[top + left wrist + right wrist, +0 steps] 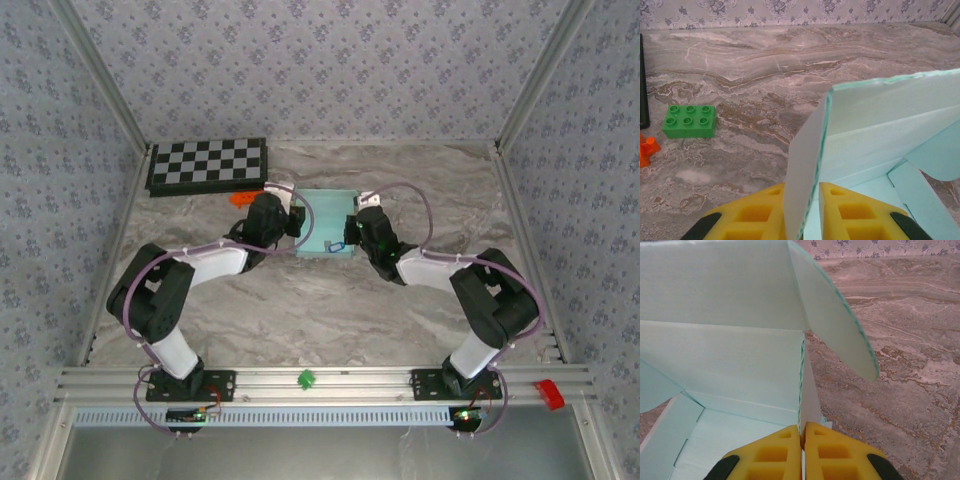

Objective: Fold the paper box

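Paper box (327,222) mid-table; left gripper (802,195) pinches one wall, right gripper (802,435) pinches opposite wall (both arms stretched inward).

black-and-white arms (215,262) carry lilac cables (427,222) behind the left gripper (802,215) and right gripper (802,450), whose yellow hollow-celled fingers (775,455) have black outer corners.

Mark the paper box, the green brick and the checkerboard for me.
paper box (326,218), top external view, middle of its base panel.
green brick (689,119), left wrist view, studded top face.
checkerboard (208,163), top external view, middle squares.
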